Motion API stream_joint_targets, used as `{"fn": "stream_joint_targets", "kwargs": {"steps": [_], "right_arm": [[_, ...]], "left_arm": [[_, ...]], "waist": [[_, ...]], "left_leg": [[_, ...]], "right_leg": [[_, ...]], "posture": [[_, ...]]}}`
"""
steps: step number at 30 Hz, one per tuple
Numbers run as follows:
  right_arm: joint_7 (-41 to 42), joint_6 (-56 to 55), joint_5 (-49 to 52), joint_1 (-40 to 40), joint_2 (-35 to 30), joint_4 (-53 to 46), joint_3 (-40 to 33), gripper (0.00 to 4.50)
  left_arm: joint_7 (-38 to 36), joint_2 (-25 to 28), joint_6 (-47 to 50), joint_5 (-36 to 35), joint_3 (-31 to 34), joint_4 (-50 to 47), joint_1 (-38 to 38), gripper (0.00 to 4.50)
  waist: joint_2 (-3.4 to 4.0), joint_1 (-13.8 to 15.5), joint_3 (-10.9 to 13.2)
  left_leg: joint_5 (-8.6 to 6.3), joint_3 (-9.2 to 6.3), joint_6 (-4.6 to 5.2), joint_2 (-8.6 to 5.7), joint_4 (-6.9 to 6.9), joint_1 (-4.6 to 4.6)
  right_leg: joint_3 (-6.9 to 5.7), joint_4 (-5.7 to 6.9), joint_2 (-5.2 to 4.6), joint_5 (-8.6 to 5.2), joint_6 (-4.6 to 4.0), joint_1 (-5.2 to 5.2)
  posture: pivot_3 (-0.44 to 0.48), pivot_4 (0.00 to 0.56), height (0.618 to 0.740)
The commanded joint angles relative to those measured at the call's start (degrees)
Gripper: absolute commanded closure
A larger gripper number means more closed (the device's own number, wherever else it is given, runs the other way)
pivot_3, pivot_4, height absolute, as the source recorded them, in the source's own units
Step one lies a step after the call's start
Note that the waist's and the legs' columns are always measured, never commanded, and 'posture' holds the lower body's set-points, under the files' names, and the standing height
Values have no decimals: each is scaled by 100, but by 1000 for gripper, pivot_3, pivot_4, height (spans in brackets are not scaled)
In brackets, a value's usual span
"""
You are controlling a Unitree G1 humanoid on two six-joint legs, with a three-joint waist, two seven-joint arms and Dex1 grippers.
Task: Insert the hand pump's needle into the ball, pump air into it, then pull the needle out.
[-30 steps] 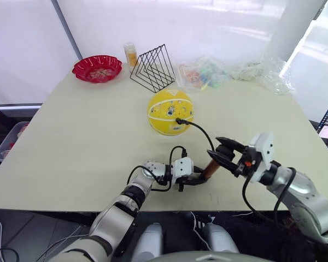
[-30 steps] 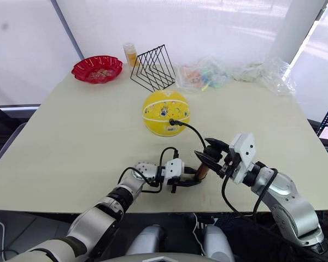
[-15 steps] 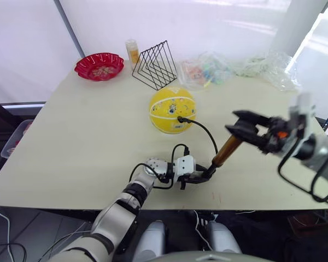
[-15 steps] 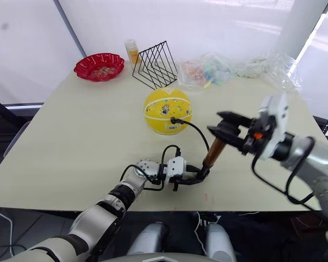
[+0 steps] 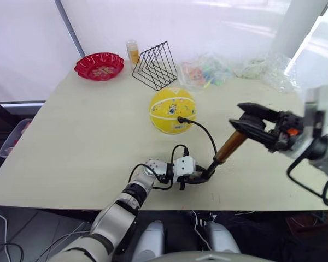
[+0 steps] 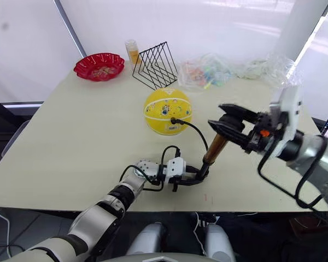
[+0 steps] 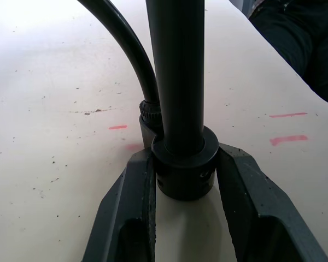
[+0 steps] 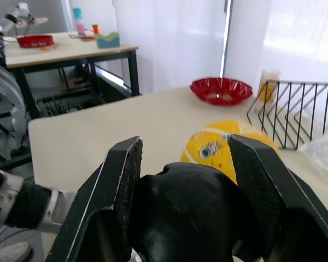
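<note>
Raised since 1 second ago: right gripper (image 6: 231, 121), clamped on hand pump (image 6: 215, 148) handle. Left gripper (image 7: 184, 174) pins base on table. Needle seated in ball (image 6: 167, 111). Pumping; next, push down.

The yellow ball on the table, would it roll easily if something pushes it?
Probably yes: the ball looks round and rests free on the flat table, with nothing beside it. The hose plugged into it may tug or slightly restrain it. It likely is light.
</note>
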Motion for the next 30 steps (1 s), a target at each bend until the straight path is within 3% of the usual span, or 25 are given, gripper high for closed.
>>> {"fn": "stream_joint_targets", "kwargs": {"steps": [1, 8, 12, 17, 21, 30], "right_arm": [[76, -78, -710, 373, 246, 275, 720, 2491], [461, -1071, -2245, 1225, 732, 945, 1729, 2491], [537, -1338, -2451, 1302, 965, 966, 1754, 2491], [518, -1071, -1829, 864, 891, 664, 1013, 2491], [463, -588, -943, 358, 566, 398, 223, 2491], [338, 177, 534, -618, -359, 413, -914, 2491]], "left_arm": [[30, 418, 430, 633, -264, 750, 373, 3387], [56, 428, 442, 625, -264, 718, 394, 3387], [56, 421, 447, 619, -262, 704, 397, 3387], [71, 415, 443, 627, -279, 725, 378, 3387], [70, 412, 443, 630, -274, 749, 350, 3387], [69, 400, 451, 640, -274, 800, 278, 3387]], "waist": [[-4, -18, -7], [-5, -26, -37], [-4, -32, -40], [-3, -25, -37], [34, -13, -7], [41, 9, 23]], "left_leg": [[-2, -1, -3, 0, 0, 3], [5, -8, 8, -1, -5, 3], [5, -4, 8, -2, -4, 6], [0, -8, -1, -2, -3, 3], [4, 1, 6, -13, 0, -1], [5, 5, 7, -11, 1, -2]], "right_leg": [[1, 0, -2, 0, 0, 2], [-5, 0, 4, 1, 3, 2], [-2, 0, 21, 2, 3, 3], [-4, 0, 6, -1, -1, 2], [0, 0, 5, 1, 2, 1], [-3, 0, 7, 3, 6, 0]], "posture": [[0, 150, 737], [0, 150, 737], [0, 150, 737], [0, 150, 737], [0, 150, 737], [0, 150, 737]]}}
